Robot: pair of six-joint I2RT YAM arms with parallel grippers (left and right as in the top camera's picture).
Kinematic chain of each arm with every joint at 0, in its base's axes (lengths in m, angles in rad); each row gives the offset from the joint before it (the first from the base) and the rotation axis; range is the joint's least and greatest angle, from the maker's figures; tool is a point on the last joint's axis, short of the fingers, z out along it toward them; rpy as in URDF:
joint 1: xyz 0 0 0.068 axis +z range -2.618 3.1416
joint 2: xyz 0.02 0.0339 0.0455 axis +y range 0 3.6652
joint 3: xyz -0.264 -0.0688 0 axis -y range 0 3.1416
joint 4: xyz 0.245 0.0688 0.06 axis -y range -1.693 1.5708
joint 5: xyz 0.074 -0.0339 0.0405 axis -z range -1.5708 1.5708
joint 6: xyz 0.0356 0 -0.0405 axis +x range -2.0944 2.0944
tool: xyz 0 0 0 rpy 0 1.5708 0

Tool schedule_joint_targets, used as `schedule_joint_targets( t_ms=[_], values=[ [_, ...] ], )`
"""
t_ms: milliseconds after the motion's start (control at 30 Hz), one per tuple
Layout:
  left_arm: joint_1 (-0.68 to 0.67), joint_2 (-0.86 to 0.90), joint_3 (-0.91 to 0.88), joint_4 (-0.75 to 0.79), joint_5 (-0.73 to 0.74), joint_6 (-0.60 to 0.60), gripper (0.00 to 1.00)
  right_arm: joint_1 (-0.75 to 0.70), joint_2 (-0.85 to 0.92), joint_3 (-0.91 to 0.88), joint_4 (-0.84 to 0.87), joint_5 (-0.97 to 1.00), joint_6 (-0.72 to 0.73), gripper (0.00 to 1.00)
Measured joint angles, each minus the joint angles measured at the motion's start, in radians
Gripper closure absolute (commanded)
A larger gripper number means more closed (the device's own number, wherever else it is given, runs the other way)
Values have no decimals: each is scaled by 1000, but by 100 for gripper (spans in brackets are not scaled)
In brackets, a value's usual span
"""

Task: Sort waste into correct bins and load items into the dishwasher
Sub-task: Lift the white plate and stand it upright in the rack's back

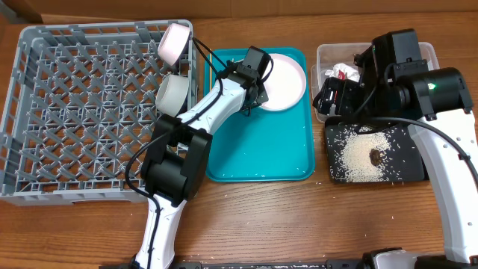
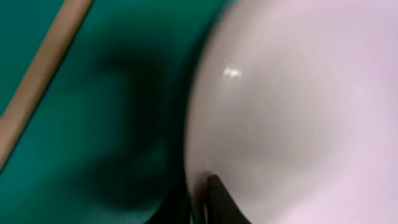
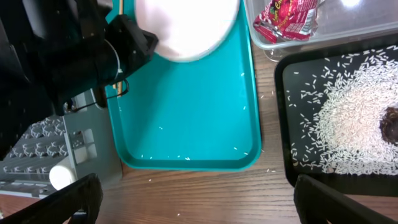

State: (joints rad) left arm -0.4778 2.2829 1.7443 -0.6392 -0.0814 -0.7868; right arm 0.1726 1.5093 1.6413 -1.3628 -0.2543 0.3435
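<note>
The round pale plate [image 1: 287, 78] lies at the far right of the teal serving tray [image 1: 258, 161]. My left gripper [image 1: 258, 86] is at the plate's left rim. In the left wrist view its fingers [image 2: 208, 202] are shut on the plate's edge [image 2: 280, 106], with a wooden chopstick [image 2: 37, 81] on the tray beside it. My right gripper [image 3: 199, 193] is open and empty, above the table between the teal tray and the black tray [image 1: 411, 168]. Rice [image 1: 362, 157] and a brown lump [image 1: 376, 156] lie on the black tray. The red-and-white wrapper [image 3: 287, 17] is in the clear tub [image 1: 323, 56].
The grey dish rack [image 1: 67, 112] stands at the left. A pink bowl [image 1: 176, 41] and a pale blue-grey bowl [image 1: 173, 93] stand on edge at its right wall. A few rice grains lie on the teal tray [image 3: 186, 155] and on the wood by it.
</note>
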Motion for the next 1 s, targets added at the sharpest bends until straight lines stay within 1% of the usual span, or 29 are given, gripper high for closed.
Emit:
schedule_joint_targets(
  t_ms=[100, 200, 300, 400, 500, 600, 733, 800, 900, 1000],
  values=[
    [8, 0, 5, -6, 2, 18, 96, 0, 0, 0, 0, 0, 0, 0],
    [21, -1, 13, -31, 2, 66, 96, 0, 0, 0, 0, 0, 0, 0],
    [34, -17, 19, -103, -16, 116, 96, 0, 0, 0, 0, 0, 0, 0],
    [55, -63, 19, -176, -82, 180, 96, 0, 0, 0, 0, 0, 0, 0],
    [83, -147, 19, -206, -185, 274, 96, 0, 0, 0, 2, 0, -1, 0],
    [106, -269, 19, -202, -331, 388, 96, 0, 0, 0, 15, 0, 0, 0],
    [122, -453, 21, -131, -562, 537, 96, 0, 0, 0, 16, 0, 0, 0],
    [121, -535, 28, -75, -655, 649, 96, 0, 0, 0, 16, 0, -1, 0],
    [122, -600, 37, -18, -780, 800, 96, 0, 0, 0, 16, 0, 0, 0],
    [142, -606, 43, 3, -893, 907, 96, 0, 0, 0, 16, 0, 0, 0]
  ],
)
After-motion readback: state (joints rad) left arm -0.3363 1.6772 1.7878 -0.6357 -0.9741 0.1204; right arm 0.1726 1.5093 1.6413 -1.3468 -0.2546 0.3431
